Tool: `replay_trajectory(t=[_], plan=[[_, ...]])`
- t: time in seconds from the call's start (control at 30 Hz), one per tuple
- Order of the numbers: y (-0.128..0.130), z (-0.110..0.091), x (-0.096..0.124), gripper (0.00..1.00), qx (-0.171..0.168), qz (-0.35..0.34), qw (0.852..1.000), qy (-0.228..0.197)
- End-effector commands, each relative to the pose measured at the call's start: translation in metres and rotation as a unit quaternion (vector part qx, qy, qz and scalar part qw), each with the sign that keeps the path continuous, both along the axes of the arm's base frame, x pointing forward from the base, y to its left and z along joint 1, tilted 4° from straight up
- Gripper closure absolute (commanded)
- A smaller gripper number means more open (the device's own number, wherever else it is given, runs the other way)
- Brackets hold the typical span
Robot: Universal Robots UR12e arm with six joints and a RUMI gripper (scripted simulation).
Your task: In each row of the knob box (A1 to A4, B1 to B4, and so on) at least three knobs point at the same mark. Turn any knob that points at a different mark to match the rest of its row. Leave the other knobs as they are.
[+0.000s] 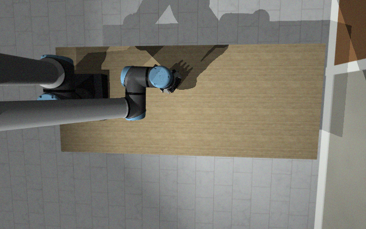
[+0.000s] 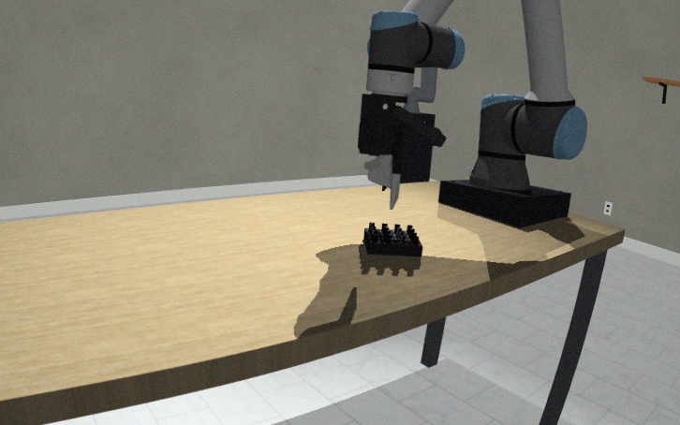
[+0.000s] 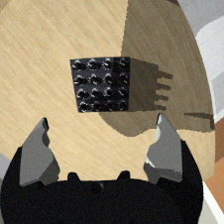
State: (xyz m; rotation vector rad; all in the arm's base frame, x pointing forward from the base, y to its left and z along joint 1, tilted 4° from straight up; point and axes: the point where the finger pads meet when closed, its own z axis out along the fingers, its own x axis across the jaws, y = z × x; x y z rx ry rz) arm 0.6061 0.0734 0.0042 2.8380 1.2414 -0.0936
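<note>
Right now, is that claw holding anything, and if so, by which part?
Nothing is held. The gripper hangs open above the knob box, touching none of its knobs.
</note>
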Motion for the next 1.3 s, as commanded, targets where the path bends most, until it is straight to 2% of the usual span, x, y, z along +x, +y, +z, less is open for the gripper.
replay_trajectory(t=[0.0,0.27,0.33,0.67,0.83,1.27], plan=[[0.002,0.001,0.009,0.0,0.005,0.078,0.997,0.004],[0.007,0.002,0.024,0.0,0.01,0.21,0.978,0.013],[0.007,0.002,0.024,0.0,0.01,0.21,0.978,0.013],[0.011,0.003,0.038,0.0,0.014,0.324,0.946,0.02],[0.012,0.003,0.042,0.0,0.015,0.351,0.936,0.021],[0.013,0.003,0.043,0.0,0.015,0.365,0.931,0.022]])
